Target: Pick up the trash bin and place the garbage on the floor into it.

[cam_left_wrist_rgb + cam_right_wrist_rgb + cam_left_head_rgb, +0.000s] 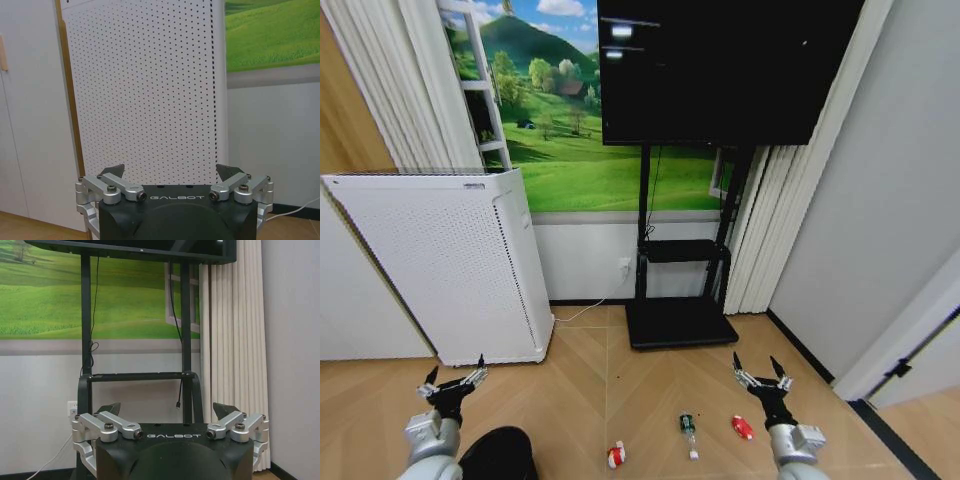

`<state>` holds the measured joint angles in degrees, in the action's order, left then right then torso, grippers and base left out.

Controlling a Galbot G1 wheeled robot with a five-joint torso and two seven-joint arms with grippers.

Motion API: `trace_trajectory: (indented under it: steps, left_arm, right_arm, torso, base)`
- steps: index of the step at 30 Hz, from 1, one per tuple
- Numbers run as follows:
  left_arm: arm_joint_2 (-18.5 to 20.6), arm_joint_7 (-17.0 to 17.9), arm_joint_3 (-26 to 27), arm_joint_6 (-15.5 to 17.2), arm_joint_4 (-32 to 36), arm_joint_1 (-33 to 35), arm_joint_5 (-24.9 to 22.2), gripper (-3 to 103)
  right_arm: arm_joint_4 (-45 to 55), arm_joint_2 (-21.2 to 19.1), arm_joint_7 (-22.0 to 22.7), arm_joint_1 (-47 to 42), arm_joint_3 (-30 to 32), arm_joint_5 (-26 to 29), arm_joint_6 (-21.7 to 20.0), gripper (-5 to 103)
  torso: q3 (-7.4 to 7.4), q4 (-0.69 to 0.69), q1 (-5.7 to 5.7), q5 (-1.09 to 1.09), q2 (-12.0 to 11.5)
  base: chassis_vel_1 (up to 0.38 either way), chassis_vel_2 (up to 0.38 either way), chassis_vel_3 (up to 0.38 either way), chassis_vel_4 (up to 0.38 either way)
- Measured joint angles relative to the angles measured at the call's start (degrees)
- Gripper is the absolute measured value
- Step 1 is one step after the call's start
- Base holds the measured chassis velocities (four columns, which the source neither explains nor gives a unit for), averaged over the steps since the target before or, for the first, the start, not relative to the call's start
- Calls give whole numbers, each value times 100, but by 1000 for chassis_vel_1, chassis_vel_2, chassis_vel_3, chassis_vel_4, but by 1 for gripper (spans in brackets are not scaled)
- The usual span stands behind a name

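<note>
— Where do we stand with the trash bin (500, 452)?

— It sits on the floor in front of the white perforated appliance (440, 262), just beside our left gripper (451, 380), which hangs spread wide and empty above it. Nothing is lifted yet.

— And the garbage?

— Farther from the appliance, along the floor: the red-and-white wad (616, 455) nearest the bin, then the small bottle (688, 431), then the flat red wrapper (742, 427), close below our right gripper (763, 376), also spread and holding nothing.

— How will the bin handle?

— We judge it light and fairly stiff; the thick rim looks like the best place to pinch, since mesh sides may flex or slip.

— The scraps?

— Light, we think. The wad should crush softly, the bottle may roll, so we'd take it across its body. The wrapper lies flat and could be hard to get under.
</note>
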<state>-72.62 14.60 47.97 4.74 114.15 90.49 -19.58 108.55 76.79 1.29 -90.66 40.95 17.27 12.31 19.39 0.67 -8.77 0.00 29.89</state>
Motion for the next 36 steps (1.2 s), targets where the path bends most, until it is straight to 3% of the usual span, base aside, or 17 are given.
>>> trace_trajectory:
  steps: [9, 19, 36]
  left_arm:
    - [58, -68, -7, -83, -41, -52, -47, 100]
    - [89, -717, -91, -676, -35, -44, -132, 100]
    - [92, -740, -71, -739, -56, -23, -183, 100]
  right_arm:
    - [-40, 38, 1, 32, -29, -60, 11, 100]
    - [-73, 20, 9, 73, -33, -52, 10, 100]
    - [-58, 15, 10, 53, -16, -39, 7, 100]
  torso:
    - [-137, 0, 83, 0, -218]
    - [-307, 0, 183, 0, -490]
    - [-555, 0, 305, 0, -859]
  base:
    - [0, 0, 0, 0]
    - [0, 0, 0, 0]
    - [0, 0, 0, 0]
